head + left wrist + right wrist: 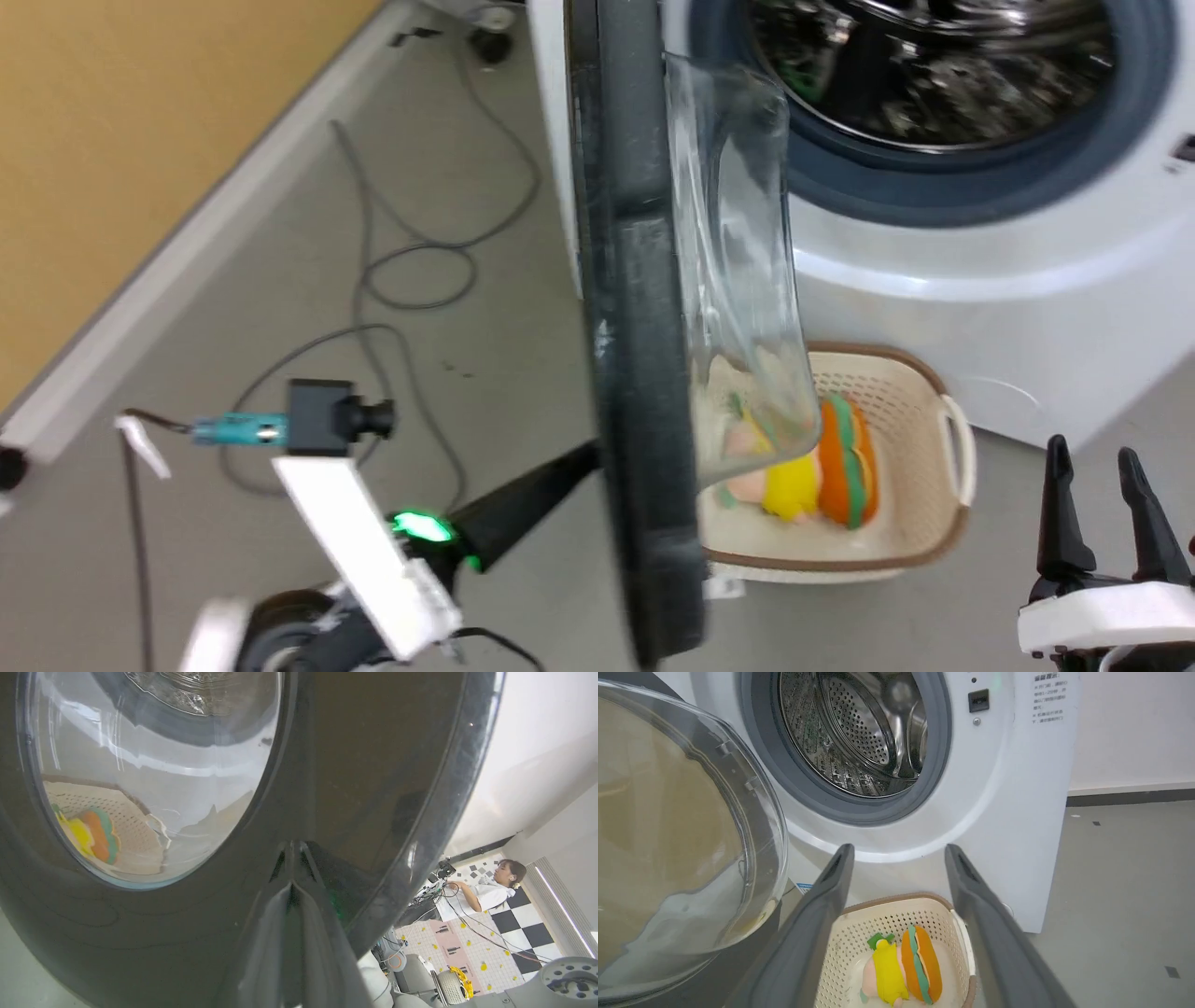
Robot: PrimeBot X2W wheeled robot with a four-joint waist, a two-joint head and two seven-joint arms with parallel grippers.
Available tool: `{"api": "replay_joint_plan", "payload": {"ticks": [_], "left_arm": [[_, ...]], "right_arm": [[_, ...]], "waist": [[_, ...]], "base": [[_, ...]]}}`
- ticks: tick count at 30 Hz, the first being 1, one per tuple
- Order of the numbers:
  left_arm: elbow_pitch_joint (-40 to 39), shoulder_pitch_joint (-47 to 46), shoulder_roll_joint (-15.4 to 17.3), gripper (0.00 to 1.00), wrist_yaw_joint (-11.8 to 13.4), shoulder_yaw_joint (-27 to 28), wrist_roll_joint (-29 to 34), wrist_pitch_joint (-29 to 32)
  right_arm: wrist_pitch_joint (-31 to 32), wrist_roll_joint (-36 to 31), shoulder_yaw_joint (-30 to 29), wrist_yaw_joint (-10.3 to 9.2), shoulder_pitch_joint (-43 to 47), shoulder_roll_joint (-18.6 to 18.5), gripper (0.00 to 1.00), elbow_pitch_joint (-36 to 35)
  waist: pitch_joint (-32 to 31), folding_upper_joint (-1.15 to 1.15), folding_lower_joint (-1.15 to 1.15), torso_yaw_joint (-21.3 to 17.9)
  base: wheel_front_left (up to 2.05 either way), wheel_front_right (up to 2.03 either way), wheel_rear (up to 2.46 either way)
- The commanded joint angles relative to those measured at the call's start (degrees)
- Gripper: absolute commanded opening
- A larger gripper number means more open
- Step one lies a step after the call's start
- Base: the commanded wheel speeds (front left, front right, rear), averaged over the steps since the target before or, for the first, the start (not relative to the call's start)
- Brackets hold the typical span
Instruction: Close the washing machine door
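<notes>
Washing machine door [635, 327] is right up front, edge-on, swung wide open off the washing machine [980, 280]. Left gripper [292, 884] has its fingers pressed together, tips touching the door's outer black rim. Right gripper [1097, 457] is spread apart on the glass side, well clear, near the basket [934, 551].

The washing machine door [635, 373] left of the washing machine [980, 299], basket [920, 392] on the floor [467, 308] before it, toys [840, 462] inside.

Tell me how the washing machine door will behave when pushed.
The washing machine door probably swings as one rigid piece. Its glossy black rim looks slippery, so the left claw might slide. The bulging glass bowl suggests some weight.
</notes>
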Motion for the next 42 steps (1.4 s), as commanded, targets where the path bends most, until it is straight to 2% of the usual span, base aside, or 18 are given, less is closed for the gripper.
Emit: {"api": "replay_joint_plan", "payload": {"ticks": [1,13,22,32,38,42], "left_arm": [[0.19,-1.32,-0.44,0.00,-0.26,-1.38,0.59,-1.23],[8.97,-10.52,-1.35,0.00,-0.26,-16.74,7.05,-22.14],[20.37,-18.81,-1.81,0.00,-0.26,-25.19,6.41,-37.34],[29.26,-25.91,-1.44,0.00,-0.26,-31.32,1.43,-46.25],[30.18,-25.91,1.08,0.00,-0.26,-34.87,-0.47,-49.67],[30.31,-25.40,3.73,0.00,-0.26,-37.47,1.46,-53.21]], "right_arm": [[-0.26,-0.10,0.16,0.05,-1.07,0.06,1.00,0.03],[-0.26,0.13,0.68,0.05,-3.01,0.06,1.00,-0.16],[-0.26,0.99,1.28,0.05,-3.54,0.06,1.00,-0.15],[-0.26,1.67,2.28,0.05,-4.25,0.06,1.00,-0.16],[-0.26,1.67,2.53,0.05,-3.47,0.06,1.00,-0.56],[-0.26,1.10,3.32,0.05,-2.47,0.06,1.00,-1.92]], "waist": [[0.79,0.00,0.00,-2.63],[3.61,0.00,0.00,-14.44],[4.81,0.00,0.00,-20.89],[5.50,0.00,0.00,-24.25],[3.95,0.00,0.00,-24.03],[2.18,0.00,0.00,-23.31]], "base": [[0.00,0.00,0.00],[0.00,0.00,0.00],[0.00,0.00,0.00],[0.00,0.00,0.00],[0.00,0.00,0.00],[0.00,0.00,0.00]]}}
